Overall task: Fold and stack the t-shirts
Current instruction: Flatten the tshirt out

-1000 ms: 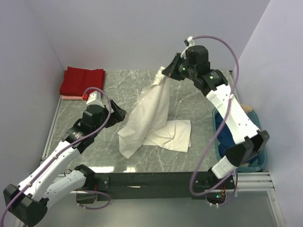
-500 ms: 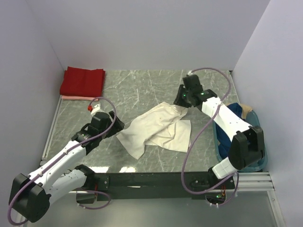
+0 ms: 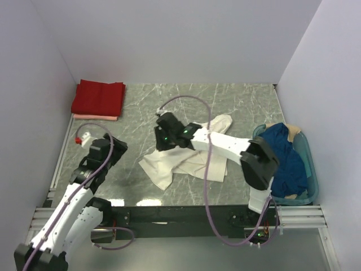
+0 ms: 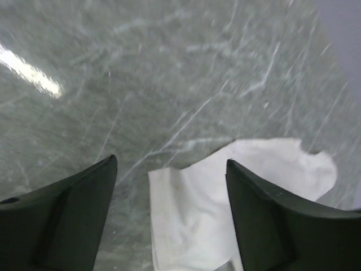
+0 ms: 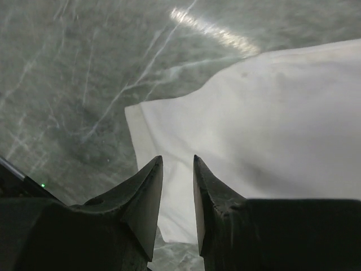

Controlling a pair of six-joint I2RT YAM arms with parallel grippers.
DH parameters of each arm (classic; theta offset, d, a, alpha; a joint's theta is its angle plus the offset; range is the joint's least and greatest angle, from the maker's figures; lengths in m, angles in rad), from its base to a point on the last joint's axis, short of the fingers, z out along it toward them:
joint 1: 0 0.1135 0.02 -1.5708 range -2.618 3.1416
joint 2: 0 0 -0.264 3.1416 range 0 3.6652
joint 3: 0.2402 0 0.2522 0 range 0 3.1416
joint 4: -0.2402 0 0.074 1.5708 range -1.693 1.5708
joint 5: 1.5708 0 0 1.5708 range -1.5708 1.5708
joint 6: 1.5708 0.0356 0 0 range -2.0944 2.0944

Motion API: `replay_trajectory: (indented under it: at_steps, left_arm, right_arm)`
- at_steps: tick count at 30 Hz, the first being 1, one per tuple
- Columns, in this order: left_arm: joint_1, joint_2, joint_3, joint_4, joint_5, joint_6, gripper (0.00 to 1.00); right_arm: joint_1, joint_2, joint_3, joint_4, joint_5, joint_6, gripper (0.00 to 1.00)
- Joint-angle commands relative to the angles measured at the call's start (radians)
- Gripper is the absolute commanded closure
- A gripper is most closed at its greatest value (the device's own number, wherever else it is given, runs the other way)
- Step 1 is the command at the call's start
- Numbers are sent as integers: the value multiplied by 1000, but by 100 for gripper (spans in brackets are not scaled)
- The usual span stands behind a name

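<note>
The cream-white t-shirt (image 3: 189, 162) lies crumpled on the marble table (image 3: 169, 107), with one end reaching back right. My right gripper (image 3: 162, 142) hangs low over the shirt's left part, its jaws a narrow gap apart and nothing between them; the right wrist view shows the shirt (image 5: 271, 124) under the gripper (image 5: 177, 161). My left gripper (image 3: 121, 149) is wide open and empty, left of the shirt; the left wrist view shows the shirt's edge (image 4: 225, 197) ahead of the gripper (image 4: 169, 169). The red t-shirt (image 3: 98, 97) lies folded on the pale pink one (image 3: 93, 117). The dark blue t-shirt (image 3: 285, 158) sits in the basket.
The teal basket (image 3: 307, 189) stands at the right edge of the table. Pale walls close the table at the back and both sides. The right arm stretches across the middle of the table, its cable looping above it.
My right gripper lowered the cream-white shirt to the table, let it go and swept left over it. My left arm drew back toward the left front.
</note>
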Motion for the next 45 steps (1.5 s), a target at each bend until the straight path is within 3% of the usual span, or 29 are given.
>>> replay_trajectory:
  at_steps: [1,7,14,23,38,43,45]
  left_arm:
    - [42,-88,107,-77,-91,-8,15]
    - [54,-128,265,-136,-128,39,9]
    - [54,-126,294,-136,-84,52,8]
    - [54,-149,245,-85,-19,56,8]
    - [54,-143,240,-87,-8,64,8]
    - [54,-140,226,-83,-7,66,7]
    - [54,-136,219,-77,-1,63,7]
  right_arm:
    - [58,72,82,58,-12,-60,64]
    - [149,233,233,-4,6,-175,60]
    - [196,357,353,-99,140,-209,58]
    - [213,397,347,-104,292,-250,57]
    - [215,440,332,-33,241,-284,56]
    - [215,443,319,-30,203,-258,62]
    - [213,436,321,-45,216,-238,73]
